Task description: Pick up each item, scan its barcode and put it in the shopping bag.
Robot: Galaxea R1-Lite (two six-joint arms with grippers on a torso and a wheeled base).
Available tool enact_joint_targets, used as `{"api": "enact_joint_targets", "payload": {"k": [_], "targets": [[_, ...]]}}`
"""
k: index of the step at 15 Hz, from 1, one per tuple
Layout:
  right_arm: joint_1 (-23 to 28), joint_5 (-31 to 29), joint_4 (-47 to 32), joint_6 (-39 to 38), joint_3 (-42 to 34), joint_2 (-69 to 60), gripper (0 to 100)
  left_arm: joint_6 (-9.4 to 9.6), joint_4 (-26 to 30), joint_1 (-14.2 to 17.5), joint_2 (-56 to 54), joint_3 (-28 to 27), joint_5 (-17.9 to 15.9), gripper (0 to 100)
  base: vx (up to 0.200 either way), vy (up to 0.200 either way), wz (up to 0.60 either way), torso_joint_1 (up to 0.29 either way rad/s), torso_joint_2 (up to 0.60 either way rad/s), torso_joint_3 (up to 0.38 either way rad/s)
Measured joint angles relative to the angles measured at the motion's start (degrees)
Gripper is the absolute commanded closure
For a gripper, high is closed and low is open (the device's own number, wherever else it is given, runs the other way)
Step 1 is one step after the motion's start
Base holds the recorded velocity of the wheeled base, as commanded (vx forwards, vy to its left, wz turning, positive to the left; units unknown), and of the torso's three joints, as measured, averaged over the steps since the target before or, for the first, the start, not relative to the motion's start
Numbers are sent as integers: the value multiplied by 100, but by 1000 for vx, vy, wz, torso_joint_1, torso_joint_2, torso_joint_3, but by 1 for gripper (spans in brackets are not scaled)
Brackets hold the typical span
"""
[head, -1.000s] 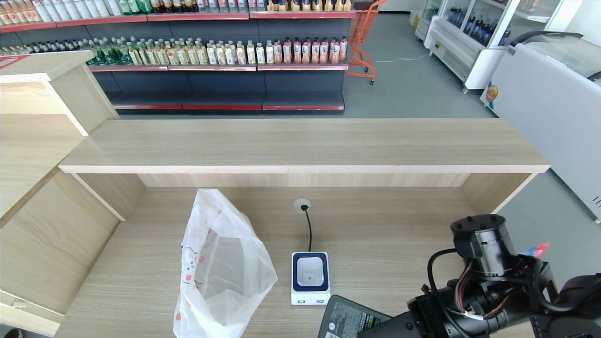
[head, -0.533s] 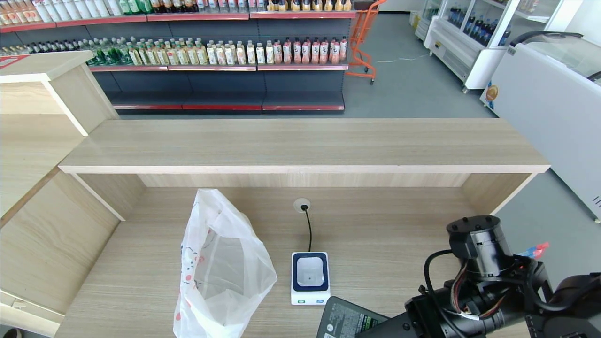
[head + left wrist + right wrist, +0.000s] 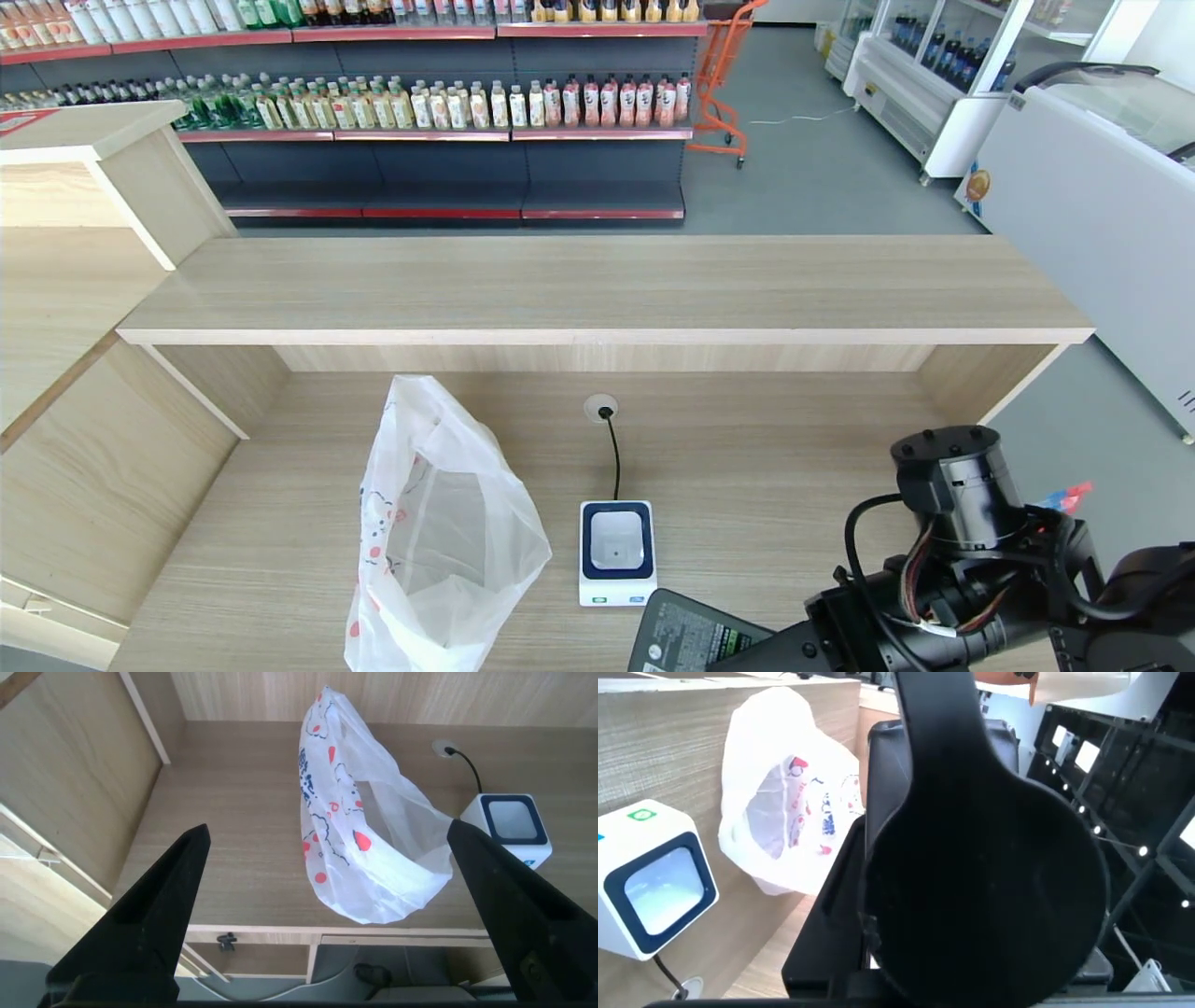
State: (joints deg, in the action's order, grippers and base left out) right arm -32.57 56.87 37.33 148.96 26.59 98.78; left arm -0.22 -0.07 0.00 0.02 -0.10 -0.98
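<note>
By the near edge of the pale wooden counter (image 3: 794,448), right gripper (image 3: 761,653) grasps a dark flat packet (image 3: 686,635) beside the white boxy scanner (image 3: 616,553), presumably for scanning; left gripper (image 3: 327,833) hangs released.

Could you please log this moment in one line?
right gripper: holding pack near scanner | left gripper: open, empty | bag: upright, left of scanner

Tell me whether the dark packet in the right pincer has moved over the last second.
Yes, slightly: the dark flat packet edged left relative to the white square scanner.
</note>
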Motion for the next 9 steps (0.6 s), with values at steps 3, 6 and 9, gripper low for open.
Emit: {"api": "enact_joint_targets", "payload": {"k": [3,6,9], "targets": [[-9,-2,-35,-83,-24,-82,100,1,0,0,0,0,0,0,0,0,0,0,0,0],[-15,-38,-41,-1892,-27,-330,100,1,0,0,0,0,-2,0,0,0,0,0,0,0],[240,-260,-77,-4284,-149,-931,100,1,0,0,0,0,0,0,0,0,0,0,0,0]]}}
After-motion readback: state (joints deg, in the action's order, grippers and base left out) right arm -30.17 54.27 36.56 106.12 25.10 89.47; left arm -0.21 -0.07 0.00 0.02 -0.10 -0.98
